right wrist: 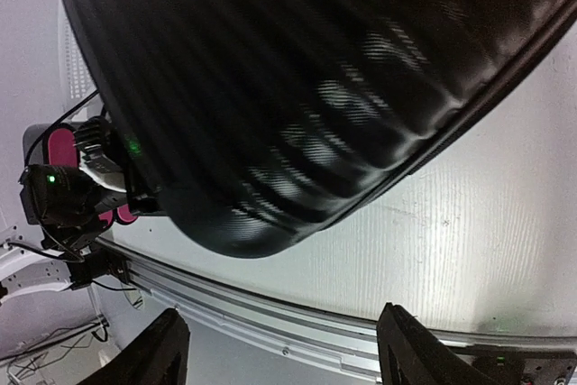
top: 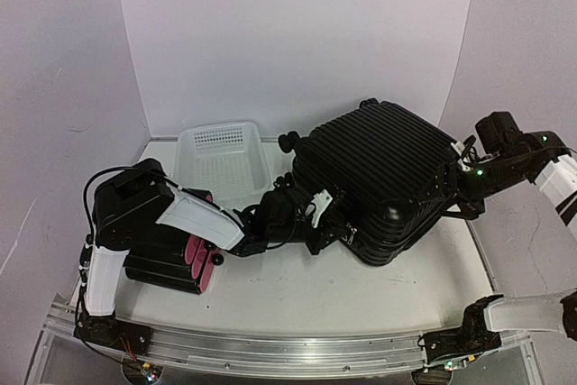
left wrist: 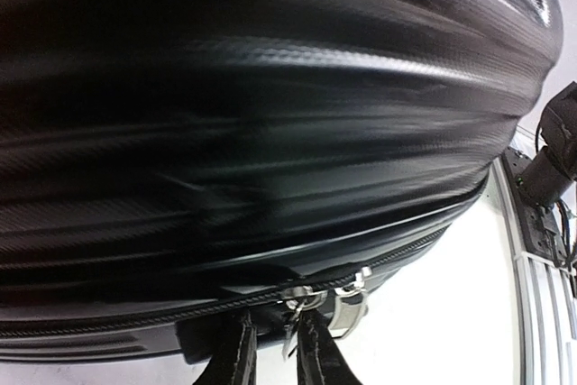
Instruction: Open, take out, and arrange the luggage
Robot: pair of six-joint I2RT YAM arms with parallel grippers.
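The luggage [top: 379, 173], a large black ribbed hard-shell case, lies shut on the table at centre right. My left gripper [top: 335, 223] is at its near-left edge. In the left wrist view the ribbed shell [left wrist: 270, 87] fills the frame, with the zipper line along its lower edge. Two metal zipper pulls hang there; one pull [left wrist: 293, 322] dangles between my left gripper's [left wrist: 277, 317] fingers, which stand narrowly apart, and it rests against the right finger [left wrist: 317, 349]. My right gripper [top: 458, 188] is by the luggage's right side. It stands wide open [right wrist: 281, 313] and empty, with the shell [right wrist: 297, 87] above it.
A white perforated basket [top: 221, 160] stands at the back left. A smaller black case with a pink side [top: 185, 263] lies under my left arm. An aluminium rail [top: 288, 349] runs along the table's near edge. White walls close in the back and sides.
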